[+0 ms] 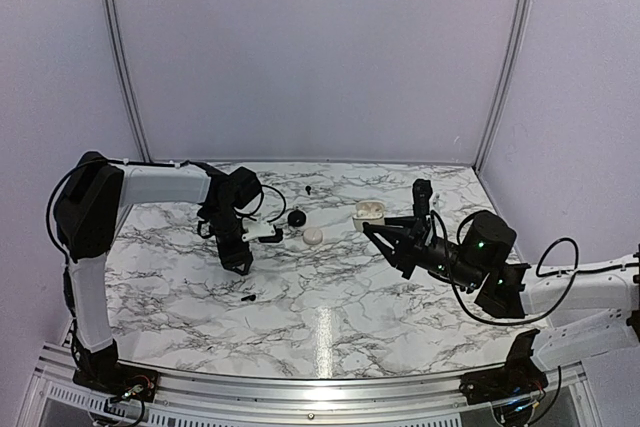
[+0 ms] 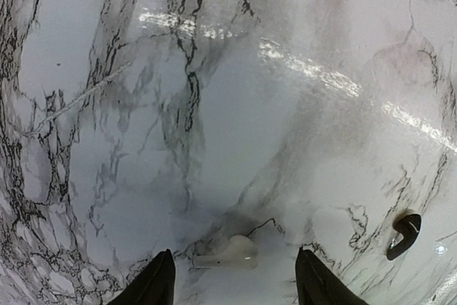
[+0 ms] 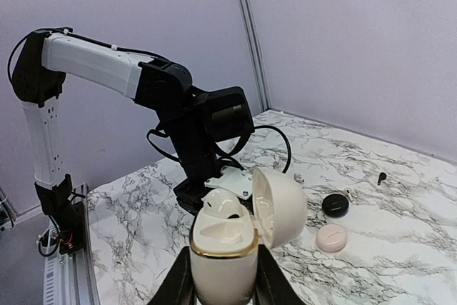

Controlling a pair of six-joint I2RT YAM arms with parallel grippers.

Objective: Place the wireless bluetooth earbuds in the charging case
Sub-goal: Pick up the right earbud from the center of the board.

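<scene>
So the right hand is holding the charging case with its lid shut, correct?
Not quite. The right hand is holding the charging case, but its lid is open, swung back on its hinge, not shut. The right wrist view shows it plainly.

The left arm rises from its base to a high elbow and reaches right. Its wrist is turned down, so the left gripper hangs just over the surface with its fingers apart. The right arm lies low and stretches leftward, and the right gripper is clamped on the open charging case, which stands upright.
</scene>
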